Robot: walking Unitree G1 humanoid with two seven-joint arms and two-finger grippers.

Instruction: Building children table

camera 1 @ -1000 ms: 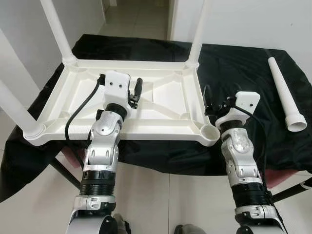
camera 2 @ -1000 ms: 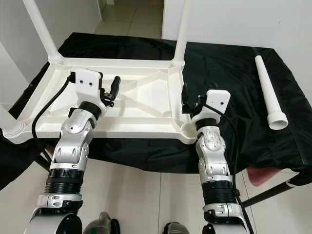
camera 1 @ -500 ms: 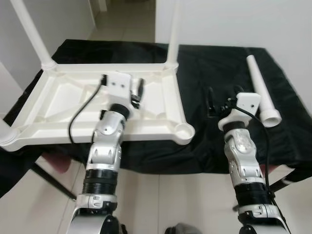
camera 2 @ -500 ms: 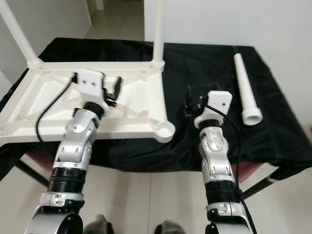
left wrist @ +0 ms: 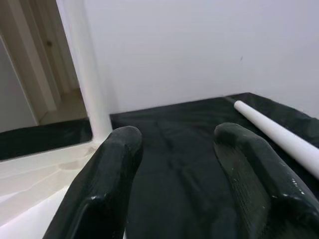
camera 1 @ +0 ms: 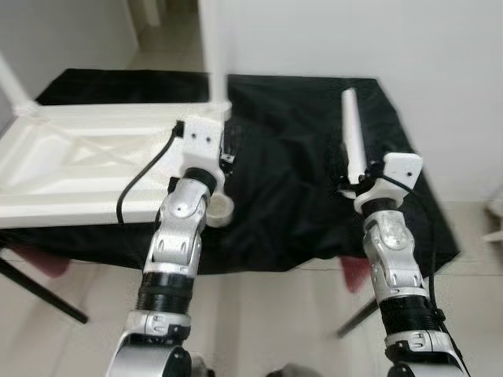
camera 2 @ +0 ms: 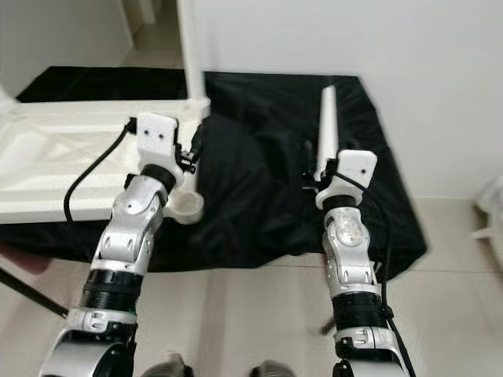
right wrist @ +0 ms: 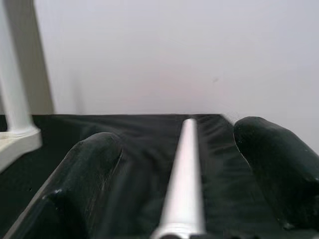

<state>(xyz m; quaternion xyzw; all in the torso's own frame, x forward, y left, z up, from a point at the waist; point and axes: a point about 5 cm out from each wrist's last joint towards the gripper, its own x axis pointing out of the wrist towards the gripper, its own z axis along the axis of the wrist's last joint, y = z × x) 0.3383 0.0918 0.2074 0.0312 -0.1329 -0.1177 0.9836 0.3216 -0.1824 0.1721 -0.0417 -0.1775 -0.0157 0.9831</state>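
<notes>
Upside down on the black cloth (camera 1: 283,157), the white tabletop (camera 1: 78,165) lies at nine o'clock from the left gripper (left wrist: 174,164), its ribbed underside facing up. One fitted leg (camera 1: 211,47) rises from the tabletop's far right corner, at about twelve o'clock from that gripper, and another stands at the far left corner at the frame's edge. An empty round socket (camera 1: 218,210) sits at the tabletop's near right corner, just beside the left forearm at about six o'clock from the gripper. Left gripper hovers over the tabletop's right edge, its two black fingers (left wrist: 104,189) spread apart with nothing between them; through the gap the wrist camera sees cloth and the white wall. A loose leg (camera 1: 351,133) lies flat on the cloth at three o'clock from the tabletop, well apart from it, thin end toward the wall and wide end toward the robot. Right gripper (right wrist: 184,184) hangs at the loose leg's wide near end, at six o'clock from it, fingers (right wrist: 84,174) spread wide on either side of the leg's line; the leg runs straight away between them toward the white wall (right wrist: 159,50). The fingers do not touch the leg. Pale floor tiles (camera 1: 259,314) show below the cloth's near edge.
</notes>
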